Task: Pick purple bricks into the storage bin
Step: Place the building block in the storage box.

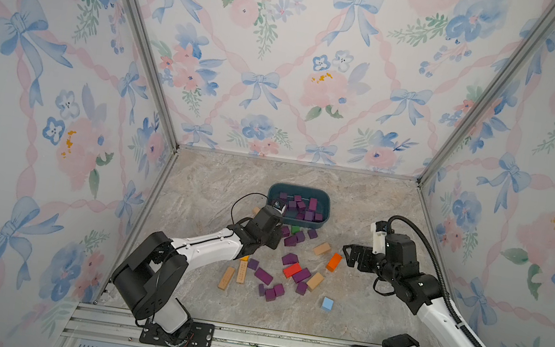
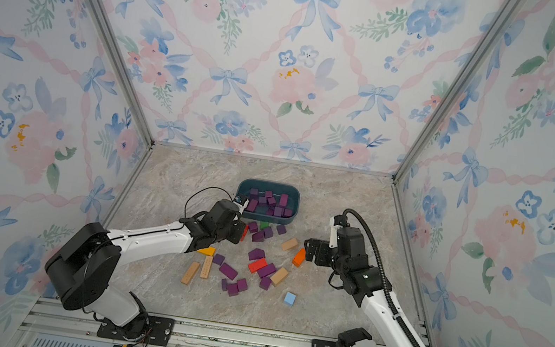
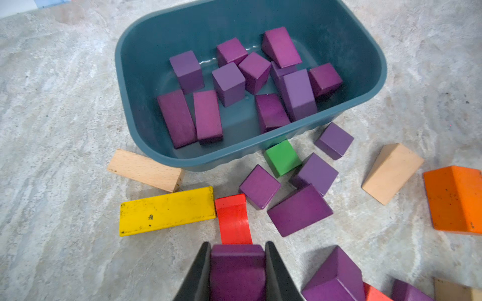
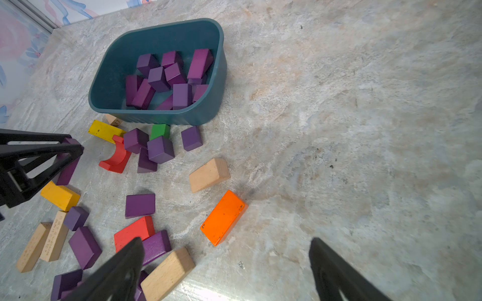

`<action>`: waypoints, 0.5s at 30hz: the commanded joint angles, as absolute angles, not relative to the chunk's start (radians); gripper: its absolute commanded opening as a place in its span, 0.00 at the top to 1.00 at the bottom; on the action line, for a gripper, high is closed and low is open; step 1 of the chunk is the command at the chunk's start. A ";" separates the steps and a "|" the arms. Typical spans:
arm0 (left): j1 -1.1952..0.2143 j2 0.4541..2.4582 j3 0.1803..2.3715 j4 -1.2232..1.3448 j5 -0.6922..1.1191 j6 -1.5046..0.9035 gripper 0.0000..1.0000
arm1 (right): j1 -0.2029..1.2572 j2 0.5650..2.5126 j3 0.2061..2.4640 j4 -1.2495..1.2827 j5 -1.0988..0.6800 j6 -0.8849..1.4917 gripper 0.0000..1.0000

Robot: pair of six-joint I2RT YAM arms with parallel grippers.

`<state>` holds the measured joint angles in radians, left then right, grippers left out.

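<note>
- The left gripper [image 3: 237,246] is closed on a purple brick [image 3: 237,273]. The brick is clamped across two opposite faces so that it can be carried, and is held near the front wall of the storage bin [image 1: 300,187].
- The right gripper [image 4: 227,241] is held wide open and empty toward the right edge of the bench [image 1: 373,213], presumably kept clear.
- The storage bin is set near the far edge, at mid-width; about a dozen purple bricks [image 3: 229,83] are contained.
- More purple bricks [image 1: 263,275] are scattered among blocks of other colours [image 1: 333,261] toward the near edge.
</note>
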<state>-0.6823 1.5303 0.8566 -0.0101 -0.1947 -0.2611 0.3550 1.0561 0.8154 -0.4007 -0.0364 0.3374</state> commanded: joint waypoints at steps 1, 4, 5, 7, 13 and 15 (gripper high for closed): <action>-0.687 1.520 0.893 -0.022 -0.211 -0.230 0.82 | 0.338 1.081 0.817 -0.427 -0.020 0.359 0.03; -0.688 1.533 0.919 -0.023 -0.209 -0.227 0.82 | 0.331 1.080 0.815 -0.425 -0.024 0.362 0.03; -0.688 1.538 0.929 -0.023 -0.208 -0.227 0.82 | 0.327 1.078 0.814 -0.425 -0.025 0.362 0.03; -0.687 1.549 0.952 -0.020 -0.206 -0.225 0.82 | 0.325 1.076 0.814 -0.425 -0.027 0.361 0.03; -0.689 1.604 1.044 -0.021 -0.195 -0.210 0.82 | 0.318 1.081 0.812 -0.425 -0.028 0.359 0.03; -0.687 1.625 1.072 -0.021 -0.191 -0.207 0.82 | 0.313 1.084 0.811 -0.425 -0.031 0.358 0.03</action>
<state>-0.6823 1.5913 1.0306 -0.0151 -0.1974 -0.2314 0.3256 1.0607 0.8154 -0.4042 -0.0364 0.3515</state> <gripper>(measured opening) 0.292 0.971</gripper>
